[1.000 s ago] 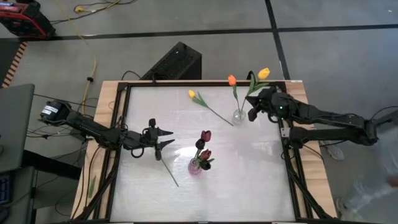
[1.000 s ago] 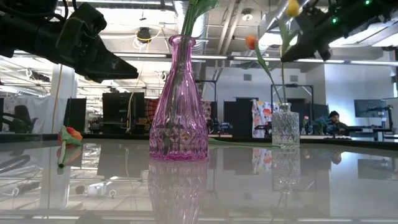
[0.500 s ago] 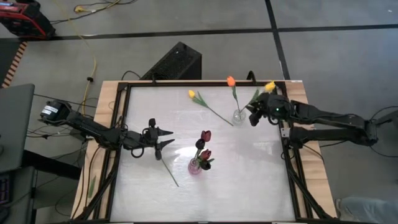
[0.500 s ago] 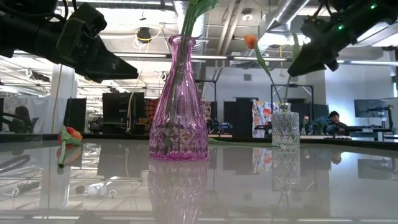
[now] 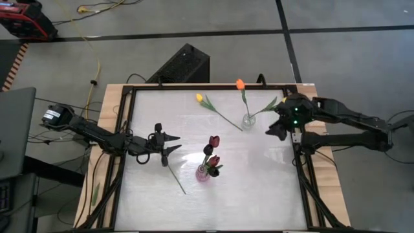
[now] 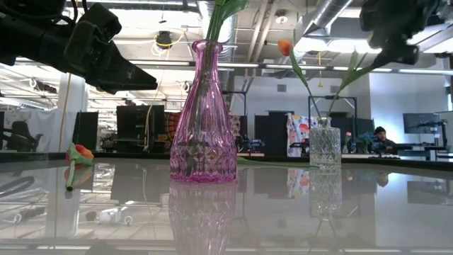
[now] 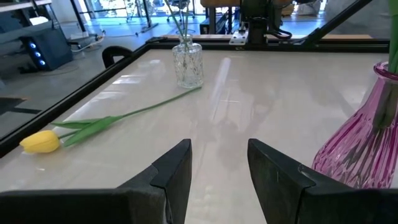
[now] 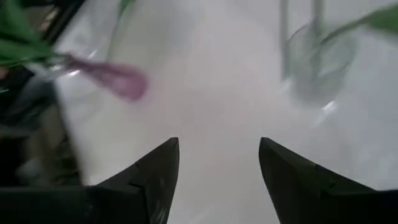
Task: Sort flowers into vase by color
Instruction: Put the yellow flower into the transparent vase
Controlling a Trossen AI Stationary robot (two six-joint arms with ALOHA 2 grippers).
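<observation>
High view: my right gripper [image 5: 279, 127] hangs open and empty just beside the clear vase [image 5: 248, 120], which holds the orange tulip [image 5: 240, 83] and a yellow one. My left gripper [image 5: 169, 143], open, empty, waits near the pink vase [image 5: 203, 173].
Left wrist view: yellow tulip [image 7: 40, 142] lies loose on the table [image 7: 261, 112].

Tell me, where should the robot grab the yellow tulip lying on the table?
Probably mid-stem on the yellow tulip, coming straight down from above. It lies flat, so the thin stem fits crosswise between open jaws, while the head is soft and the clear vase crowds the far end.
</observation>
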